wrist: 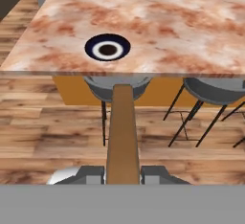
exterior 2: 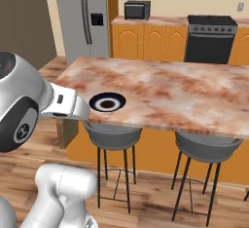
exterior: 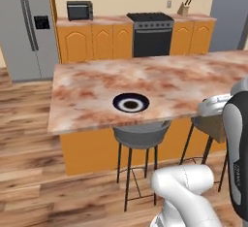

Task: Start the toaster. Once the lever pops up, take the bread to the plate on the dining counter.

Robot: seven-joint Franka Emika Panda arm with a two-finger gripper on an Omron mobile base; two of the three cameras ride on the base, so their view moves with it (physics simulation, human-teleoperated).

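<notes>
Hidden and cut-off parts

The bread (wrist: 122, 134) shows edge-on in the hand view, its faces unreadable and its lower end hidden between the fingers (wrist: 91, 174). The dining counter (exterior: 87, 100) runs off the right edge in both base views. A grey stool (exterior: 140, 136) sits partly tucked under the counter's overhang. The knife block (exterior: 184, 8) is too small to make out.

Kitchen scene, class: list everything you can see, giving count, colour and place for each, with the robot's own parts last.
plate: one, navy rim, white ring, dark centre, near edge of dining counter.
dining counter: one, pinkish-brown marbled top, orange panels, centre.
stools: at least three, grey seats, black legs, under the counter edge.
fridge: one, grey, far left.
microwave: one, dark, back counter.
oven: one, black, back wall.
knife block: one, tan, right of oven.
bread: one, tan-brown, seen edge-on in the end effector.
end effector: one, shut on the bread.
</notes>
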